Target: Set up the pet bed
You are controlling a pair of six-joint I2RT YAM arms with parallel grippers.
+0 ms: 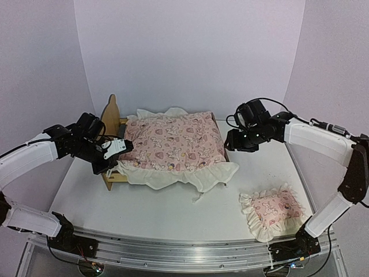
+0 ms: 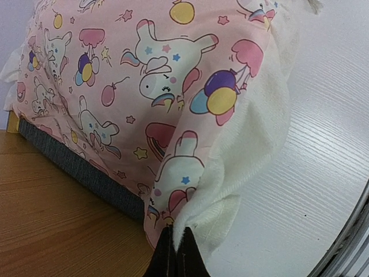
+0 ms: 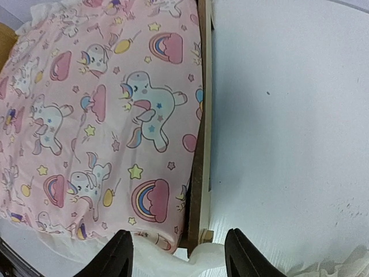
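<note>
Plywood pet bed (image 1: pixel 110 115) – rail (image 3: pixel 200 173) between spread right fingers (image 3: pixel 118 257), left fingers (image 2: pixel 167 259) closed on cushion's frill

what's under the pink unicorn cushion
The pet bed: its headboard, side rail and a strip of dark grey base show; the cushion hides the rest.

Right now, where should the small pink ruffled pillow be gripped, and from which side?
Probably pinch the small pink ruffled pillow at its cream frill, coming from above: it lies flat, and the thin frill suits a narrow pinch better than the puffy middle.
</note>
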